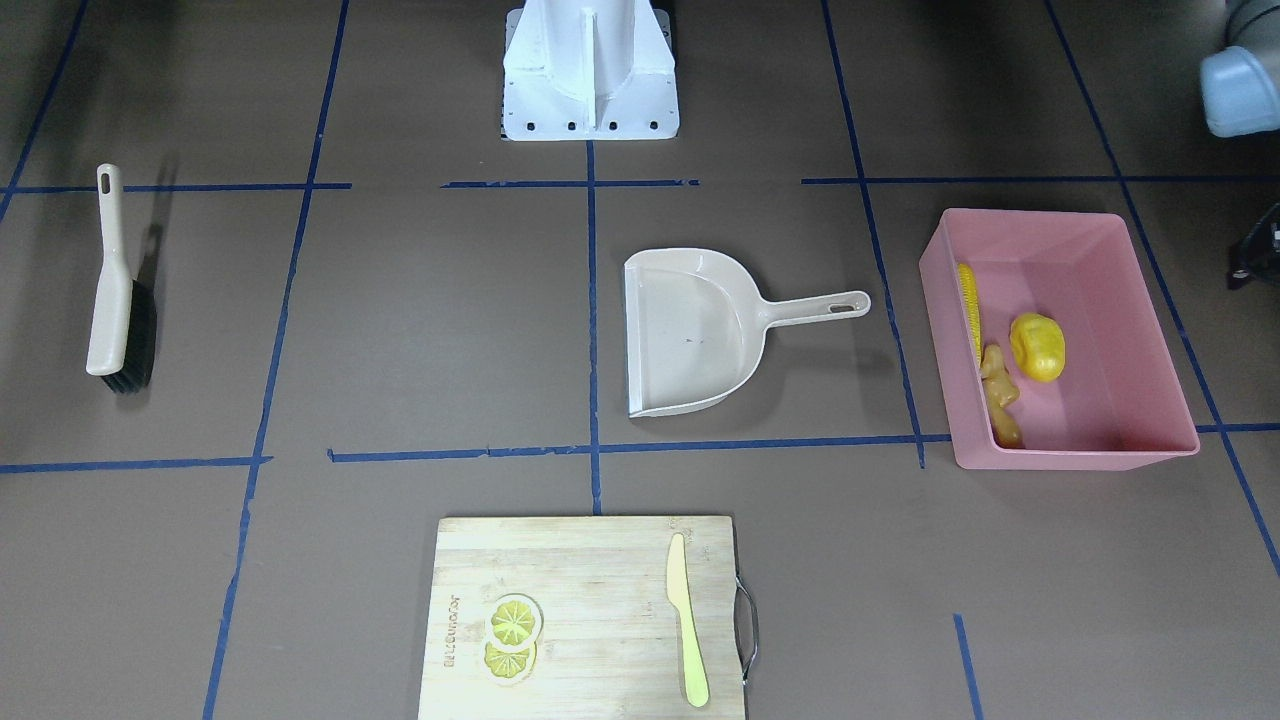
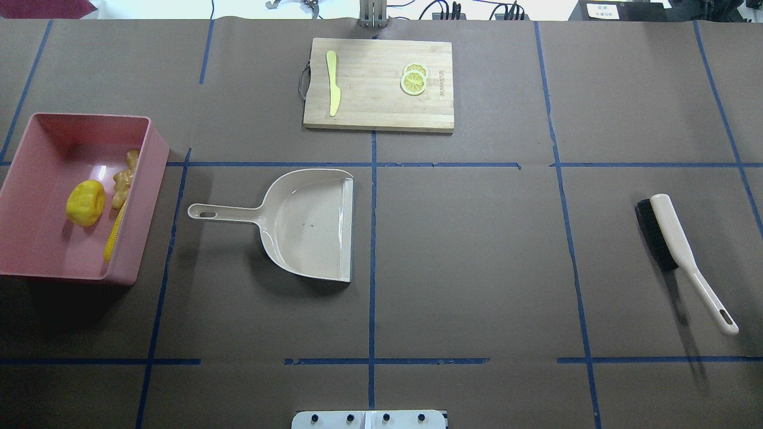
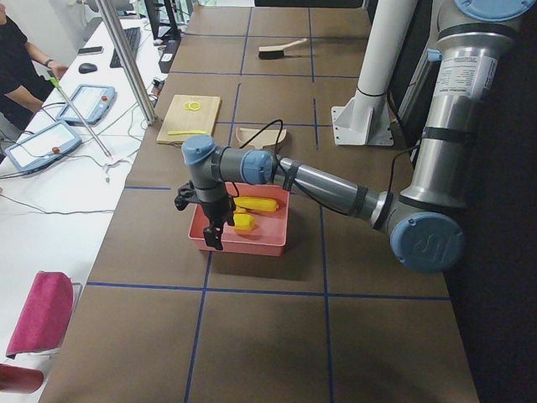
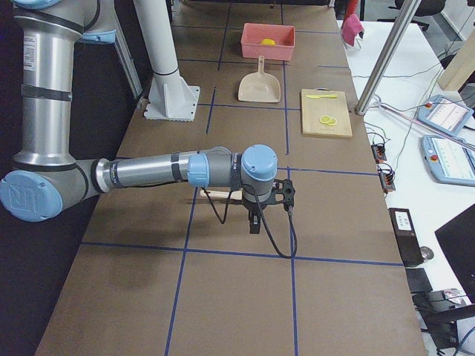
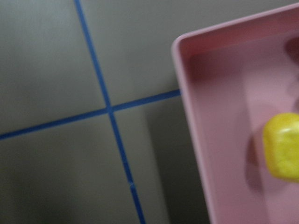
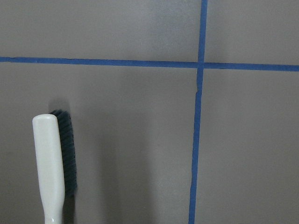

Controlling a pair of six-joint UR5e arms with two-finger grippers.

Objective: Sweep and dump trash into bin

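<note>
Corn cob (image 1: pixel 967 310), potato lump (image 1: pixel 1037 347) and ginger root (image 1: pixel 1000 392) all lie inside the pink bin (image 1: pixel 1075 458). It looks done to me, so the left gripper (image 3: pixel 214 238) should move away to the side, already clear of the bin's wall. Its fingers are wide open. I can't tell how the right gripper's (image 4: pixel 254 221) are set.

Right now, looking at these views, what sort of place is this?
Probably a robotics lab, not a kitchen: the table is gridded with blue tape, the left arm is a large industrial one, and teach pendants lie beside the table.
</note>
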